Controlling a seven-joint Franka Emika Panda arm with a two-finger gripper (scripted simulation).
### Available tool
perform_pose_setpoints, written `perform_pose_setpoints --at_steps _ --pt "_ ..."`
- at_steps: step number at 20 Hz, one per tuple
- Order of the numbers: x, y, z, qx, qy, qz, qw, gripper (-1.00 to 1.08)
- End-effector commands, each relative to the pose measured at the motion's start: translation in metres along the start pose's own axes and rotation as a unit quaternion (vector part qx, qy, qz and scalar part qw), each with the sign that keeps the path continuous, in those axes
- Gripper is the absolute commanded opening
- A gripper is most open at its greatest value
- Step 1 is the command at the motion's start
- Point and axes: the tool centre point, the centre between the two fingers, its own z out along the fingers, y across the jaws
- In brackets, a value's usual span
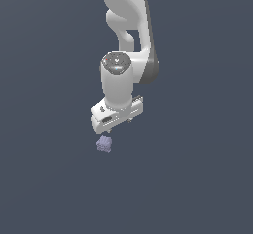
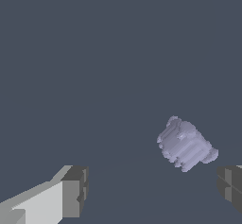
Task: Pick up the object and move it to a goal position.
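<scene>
A: We have the white jointed robot arm reaching down over the flat slate-grey floor, its white two-fingered gripper hanging just above the tiny pale lavender lumpy block.

B: And the fingers?

A: Spread wide, holding nothing. In the wrist view our dark grey fingertip pads stand well apart, and the block lies near one pad rather than midway between them.

B: So what worries us?

A: That offset. If we descend as we are, we judge the nearer finger could land on the block or nudge it aside, and closing would pinch it off-centre so it slips free.
</scene>
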Motion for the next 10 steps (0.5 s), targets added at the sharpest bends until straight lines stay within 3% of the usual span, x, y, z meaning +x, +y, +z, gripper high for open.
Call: perform_pose_setpoints --at_steps 1,10 --pt "-0.001 0.006 0.005 0.0 -0.001 -0.032 0.9995 1.0" --pt "-0.004 0.026 0.022 0.004 -0.003 -0.142 0.9898 1.0"
